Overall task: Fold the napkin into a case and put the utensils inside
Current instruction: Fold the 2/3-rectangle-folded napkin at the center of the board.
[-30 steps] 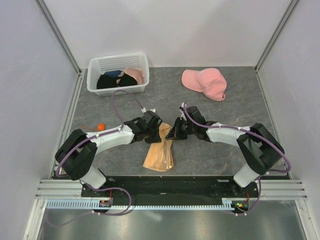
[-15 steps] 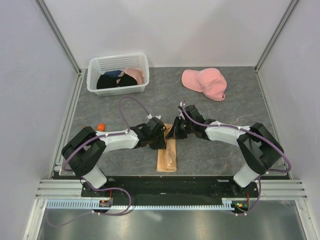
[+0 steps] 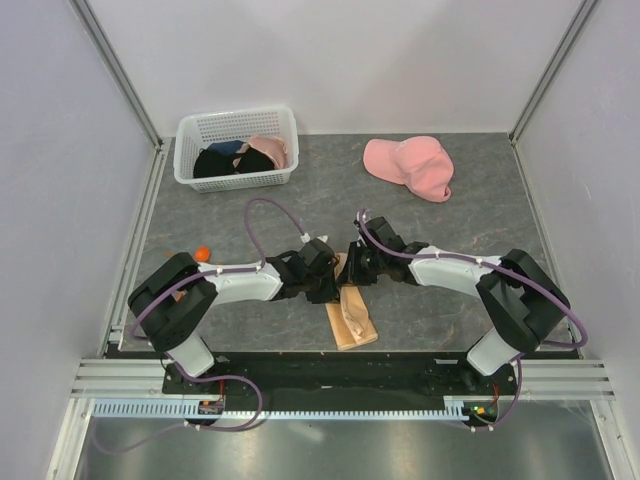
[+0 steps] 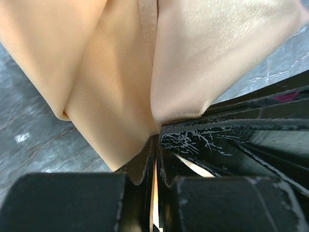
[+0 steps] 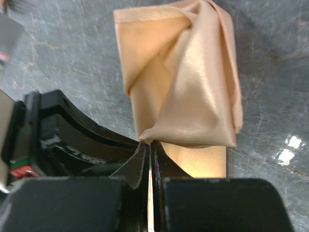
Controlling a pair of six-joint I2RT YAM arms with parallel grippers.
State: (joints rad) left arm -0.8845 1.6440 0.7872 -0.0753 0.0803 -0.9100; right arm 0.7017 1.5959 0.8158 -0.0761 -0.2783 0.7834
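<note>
The left gripper point(image 4: 155, 139) pinches an edge of the napkin point(image 4: 120, 72), the cloth fanning out ahead of it. The right gripper point(image 5: 148, 147), just beside, grips another bunched edge.

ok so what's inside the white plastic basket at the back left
The white plastic basket holds a crumpled dark cloth with a pink cloth to its right. Anything beneath them, and the basket's floor, is covered.

Your grey table point(image 3: 450, 300) bears a folded napkin point(image 3: 352, 320) touching the fingers point(image 5: 133, 169), basket point(image 3: 237, 180) and cap point(image 3: 410, 165) beyond them, perhaps a spoon point(image 3: 202, 253) leftward.
</note>
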